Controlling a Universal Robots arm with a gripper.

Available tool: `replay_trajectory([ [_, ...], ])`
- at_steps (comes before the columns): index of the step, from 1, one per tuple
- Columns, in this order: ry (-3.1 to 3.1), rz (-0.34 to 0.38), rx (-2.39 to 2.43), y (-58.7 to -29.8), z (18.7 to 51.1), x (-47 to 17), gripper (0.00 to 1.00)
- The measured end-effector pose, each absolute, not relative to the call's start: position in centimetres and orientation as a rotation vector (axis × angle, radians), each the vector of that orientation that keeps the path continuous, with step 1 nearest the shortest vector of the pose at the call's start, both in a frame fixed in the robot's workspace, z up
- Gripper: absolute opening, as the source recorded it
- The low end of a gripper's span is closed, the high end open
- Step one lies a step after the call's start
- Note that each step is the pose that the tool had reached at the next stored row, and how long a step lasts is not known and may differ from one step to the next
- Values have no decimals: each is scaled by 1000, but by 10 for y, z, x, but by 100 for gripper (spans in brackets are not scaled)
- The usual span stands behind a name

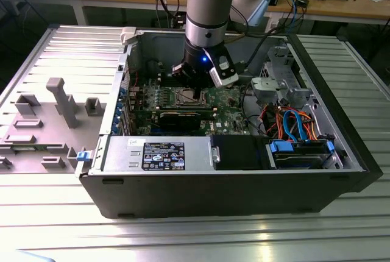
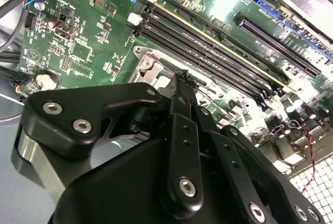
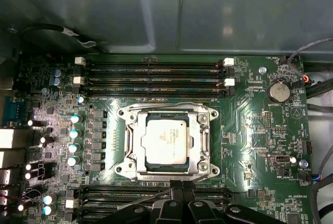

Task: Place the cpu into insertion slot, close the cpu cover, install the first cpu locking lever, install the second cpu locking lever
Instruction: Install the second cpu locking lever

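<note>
In the first wrist view the cpu (image 3: 166, 139), with its dull silver top, lies in the insertion slot (image 3: 123, 115) at the middle of the green board. The cpu cover (image 3: 136, 140) lies flat around it. One thin locking lever (image 3: 166, 104) runs along the socket edge by the memory slots. Another thin rod (image 3: 148, 197) slants from the opposite edge toward my gripper (image 3: 181, 186). My gripper (image 2: 182, 78) is shut, with its tips together just above that edge of the socket (image 2: 148, 62). In the exterior view the gripper (image 1: 195, 82) hangs inside the open case over the socket (image 1: 190, 96).
Long black memory slots (image 3: 151, 75) flank the socket on two sides. The case walls (image 1: 131, 49), a silver-grey power supply (image 1: 164, 152), a drive bay with coloured cables (image 1: 292, 122) and a metal cage (image 1: 277, 70) surround the board. A grey plastic panel (image 1: 55, 109) lies at the exterior view's left.
</note>
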State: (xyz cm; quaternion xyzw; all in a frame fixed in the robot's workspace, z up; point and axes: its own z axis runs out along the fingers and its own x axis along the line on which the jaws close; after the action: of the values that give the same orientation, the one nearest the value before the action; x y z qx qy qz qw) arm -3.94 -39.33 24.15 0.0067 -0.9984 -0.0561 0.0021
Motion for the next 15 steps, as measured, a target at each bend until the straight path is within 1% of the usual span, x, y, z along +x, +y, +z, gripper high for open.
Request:
replay_trajectory([
  [12,-3096,-174,17,-394,241,-39,11],
  [15,-3080,-178,15,-401,239,-41,11],
])
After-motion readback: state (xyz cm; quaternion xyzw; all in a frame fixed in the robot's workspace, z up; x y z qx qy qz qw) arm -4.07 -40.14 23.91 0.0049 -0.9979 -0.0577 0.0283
